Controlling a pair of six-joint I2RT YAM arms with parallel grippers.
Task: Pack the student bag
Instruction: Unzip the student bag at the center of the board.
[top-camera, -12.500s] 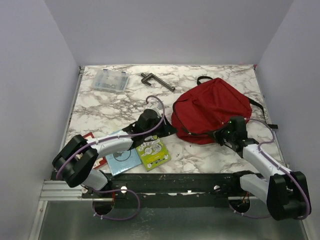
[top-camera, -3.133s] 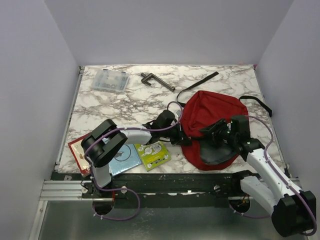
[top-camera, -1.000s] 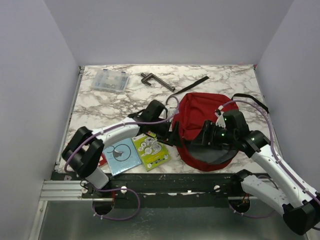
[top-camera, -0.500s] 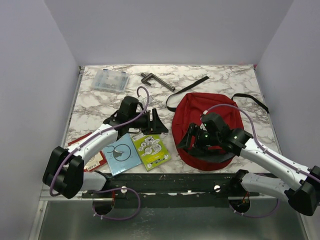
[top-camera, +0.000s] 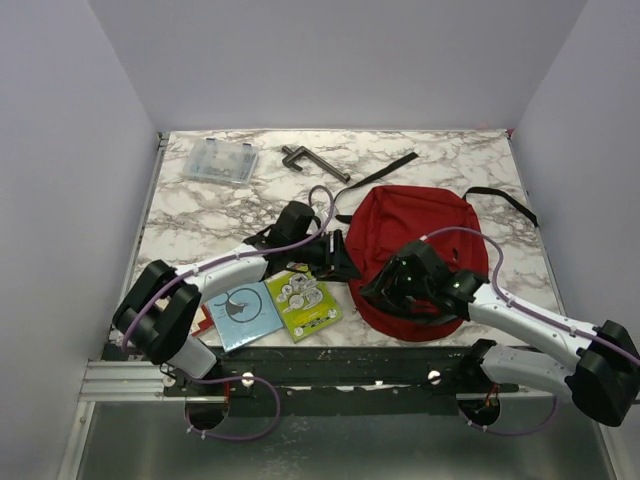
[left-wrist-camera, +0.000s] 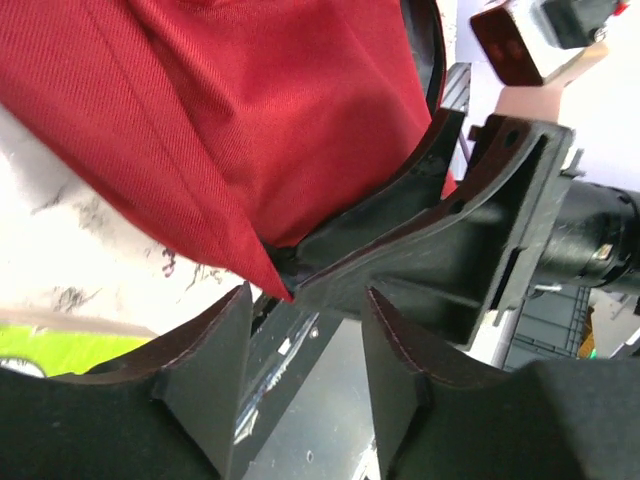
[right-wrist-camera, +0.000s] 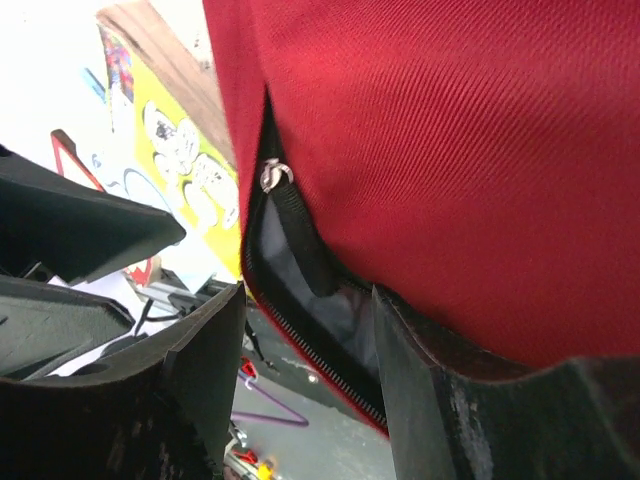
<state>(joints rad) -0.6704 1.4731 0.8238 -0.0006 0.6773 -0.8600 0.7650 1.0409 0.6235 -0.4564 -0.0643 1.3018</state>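
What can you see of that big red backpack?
The red backpack is woven fabric, lying on the right of the marble table. Black straps trail behind it. Its near edge is unzipped, showing dark lining and a metal zipper pull. The left claw and right claw sit at that opening, jaws apart.

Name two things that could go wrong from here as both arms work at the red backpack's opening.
1. Collision: the left arm's fingers and the right arm's fingers crowd the same near corner of the red fabric backpack; a further move could knock them together.
2. Poor grasp: the zip opening is a narrow, slack slit, so fingers may pinch only outer fabric and drag the bag onto the green booklet.
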